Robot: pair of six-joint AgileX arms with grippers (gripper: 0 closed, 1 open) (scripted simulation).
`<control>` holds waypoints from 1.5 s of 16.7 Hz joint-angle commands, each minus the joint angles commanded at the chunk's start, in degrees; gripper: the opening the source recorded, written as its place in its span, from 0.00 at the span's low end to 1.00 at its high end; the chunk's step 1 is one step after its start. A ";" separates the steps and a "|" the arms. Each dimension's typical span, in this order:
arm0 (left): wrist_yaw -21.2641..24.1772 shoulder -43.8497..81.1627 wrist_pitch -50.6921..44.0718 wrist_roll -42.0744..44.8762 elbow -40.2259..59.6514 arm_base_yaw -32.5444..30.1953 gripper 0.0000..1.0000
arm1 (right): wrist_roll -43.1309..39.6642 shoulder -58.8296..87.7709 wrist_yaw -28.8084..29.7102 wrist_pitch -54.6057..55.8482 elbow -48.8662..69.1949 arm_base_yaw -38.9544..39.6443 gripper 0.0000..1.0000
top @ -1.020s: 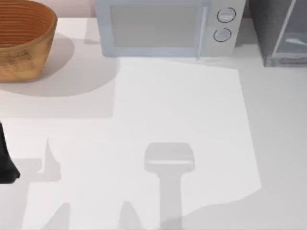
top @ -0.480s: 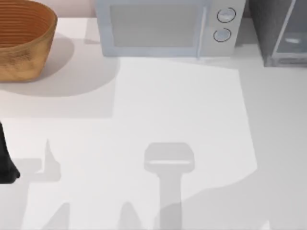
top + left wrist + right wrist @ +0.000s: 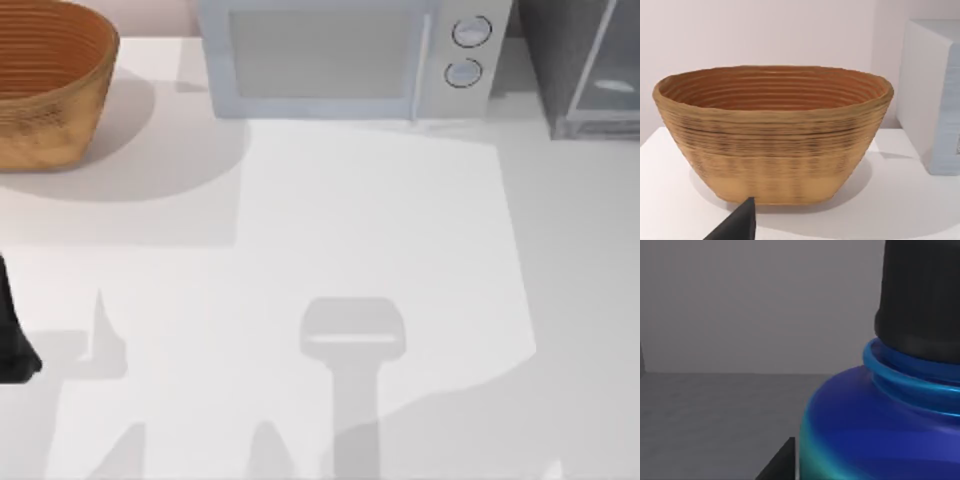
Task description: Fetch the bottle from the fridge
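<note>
The bottle looms very close in the right wrist view, with a round bright-blue body and a black round cap. It stands on a grey floor with plain grey walls behind, inside the fridge. A dark part of my right gripper sits just beside the bottle's body. In the top view the fridge is a dark grey cabinet with a lighter frame at the back right corner. My left arm rests at the table's left edge.
A pale blue-white microwave with two round knobs stands at the back middle, just left of the fridge. A woven brown basket sits at the back left and faces the left wrist camera. Shadows lie across the white table.
The shadow at the table's lower right has spread a little to the left. The left arm has not moved.
</note>
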 joint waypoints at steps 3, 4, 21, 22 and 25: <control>0.00 0.00 0.00 0.00 0.00 0.00 1.00 | 0.00 0.00 0.00 0.00 0.00 0.00 0.25; 0.00 0.00 0.00 0.00 0.00 0.00 1.00 | 0.00 0.00 0.00 0.00 0.00 0.00 0.17; 0.00 0.00 0.00 0.00 0.00 0.00 1.00 | 0.13 -5.01 -0.06 -5.66 0.57 -0.12 0.00; 0.00 0.00 0.00 0.00 0.00 0.00 1.00 | 0.12 -6.09 -0.04 -6.96 0.77 -0.15 0.00; 0.00 0.00 0.00 0.00 0.00 0.00 1.00 | 0.16 -8.06 -0.10 -9.16 1.21 -0.16 0.00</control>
